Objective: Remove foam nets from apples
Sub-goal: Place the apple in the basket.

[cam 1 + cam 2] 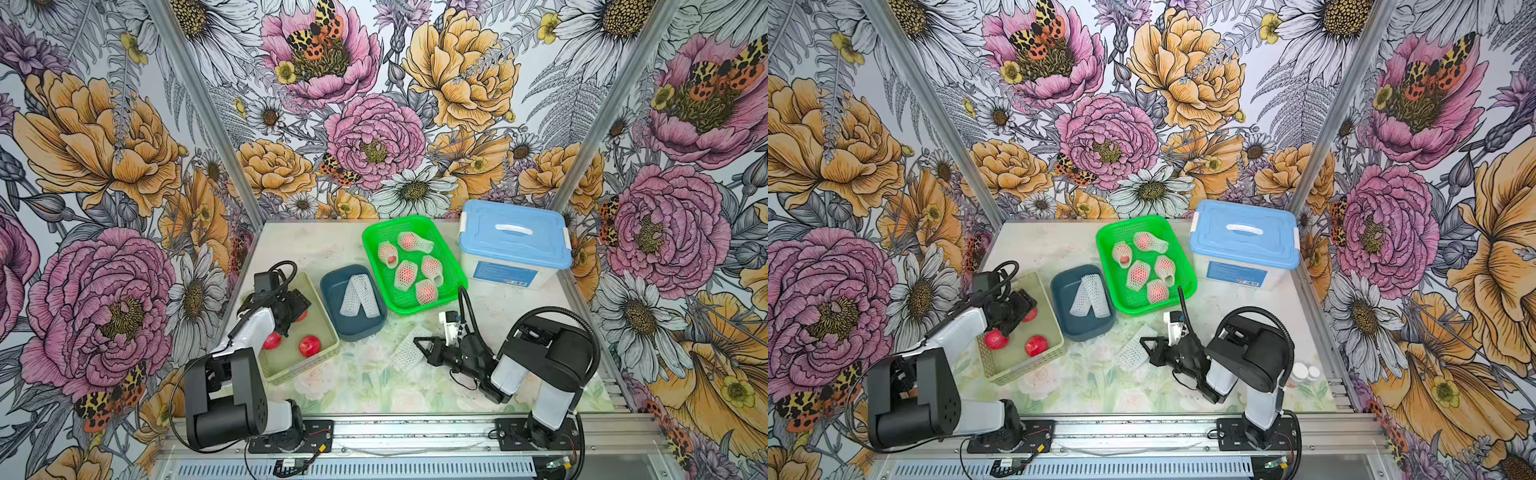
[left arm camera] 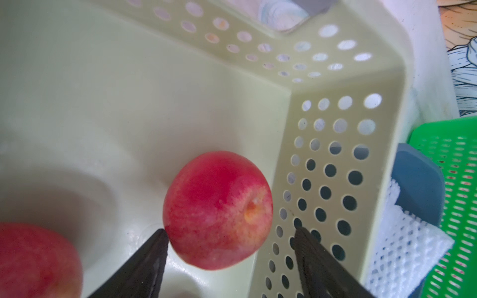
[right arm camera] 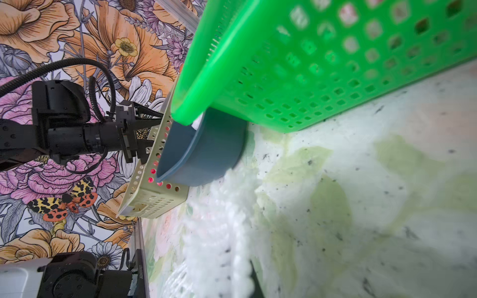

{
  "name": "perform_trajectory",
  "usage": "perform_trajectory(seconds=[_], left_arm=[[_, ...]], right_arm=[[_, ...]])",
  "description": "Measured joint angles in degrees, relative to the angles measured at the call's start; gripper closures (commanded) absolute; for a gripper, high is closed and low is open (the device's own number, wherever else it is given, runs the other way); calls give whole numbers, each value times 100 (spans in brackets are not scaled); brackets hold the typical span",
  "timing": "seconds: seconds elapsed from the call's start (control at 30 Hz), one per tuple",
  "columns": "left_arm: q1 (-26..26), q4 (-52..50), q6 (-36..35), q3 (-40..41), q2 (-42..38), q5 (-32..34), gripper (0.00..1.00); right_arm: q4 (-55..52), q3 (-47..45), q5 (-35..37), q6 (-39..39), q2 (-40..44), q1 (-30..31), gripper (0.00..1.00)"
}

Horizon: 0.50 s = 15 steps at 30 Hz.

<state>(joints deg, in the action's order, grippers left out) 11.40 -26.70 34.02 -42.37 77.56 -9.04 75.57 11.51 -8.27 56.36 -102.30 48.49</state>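
Observation:
Two bare red apples [image 1: 309, 345] [image 1: 272, 340] lie in the beige basket [image 1: 303, 368], and a third peeks out from under my left wrist. My left gripper [image 2: 231, 232] reaches down into that basket. It is open around an apple [image 2: 218, 210] resting on the floor; one finger [image 2: 154, 247] touches its side, the other stands apart. Several apples in white foam nets [image 1: 405, 274] lie in the green basket [image 1: 374, 266]. My right gripper [image 1: 419, 343] lies low on the table, shut on an empty foam net [image 1: 405, 349]. Two empty nets [image 1: 359, 296] lie in the blue tub [image 1: 332, 328].
A blue-lidded storage box [image 1: 515, 241] stands at the back right beside the green basket. The beige basket, blue tub and green basket sit close together in a row. Floral walls close in the table on three sides.

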Motion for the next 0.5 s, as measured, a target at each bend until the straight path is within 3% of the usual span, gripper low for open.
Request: perform_trajectory(seconds=[0.17,0.33,0.5], left_arm=[[33,-225,-101,-186,-291,-57,9],[260,-463,-238,-391,-796,-243,5],[470,-667,-448,-501,-1032,-581,3]], right_arm=[[-852,203,9,-308,782,205,100],[-2918,1084,46,-927,2144,485,100],[-4769,2369,-96,-1464,2695,201,100]])
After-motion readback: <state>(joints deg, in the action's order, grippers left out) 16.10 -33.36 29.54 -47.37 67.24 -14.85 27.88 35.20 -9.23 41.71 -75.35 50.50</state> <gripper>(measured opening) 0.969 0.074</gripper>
